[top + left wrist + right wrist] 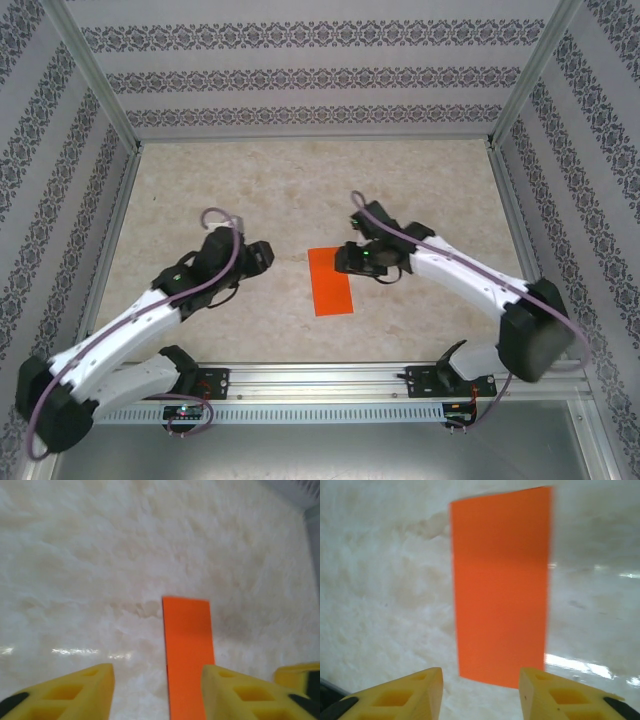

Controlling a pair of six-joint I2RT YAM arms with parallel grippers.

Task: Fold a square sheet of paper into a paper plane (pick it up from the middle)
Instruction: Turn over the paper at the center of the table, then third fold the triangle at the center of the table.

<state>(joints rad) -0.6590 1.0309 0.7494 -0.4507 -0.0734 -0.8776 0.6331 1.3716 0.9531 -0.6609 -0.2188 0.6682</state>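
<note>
- Pale marbled tabletop (300, 180), walled in by patterned panels, carries a single loose item: the orange sheet of paper (330, 280), lying flat near the middle.
- The sheet shows as a narrow rectangle rather than a square, so I judge it already folded in half. No pointed nose or wings are formed yet.
- From overhead its long axis runs near to far, tilted slightly, and it sits between the two arms.
- The right gripper (350, 260) hangs at the sheet's far right corner, well above it, not touching.
- The left gripper (265, 255) is apart from the sheet, with bare table between them, so the right arm is the nearer.
- In the right wrist view the right gripper (480, 680) has its yellow fingers spread with nothing between them. The sheet (500, 585) stretches away just ahead, its short edge about as wide as the gap.
- In the left wrist view the left gripper (157, 680) is likewise spread and empty. The sheet (187, 650) runs lengthwise away, close against one finger.
- My judgement: the next fold turns on that long axis, with the right jaws best placed to take a corner.
</note>
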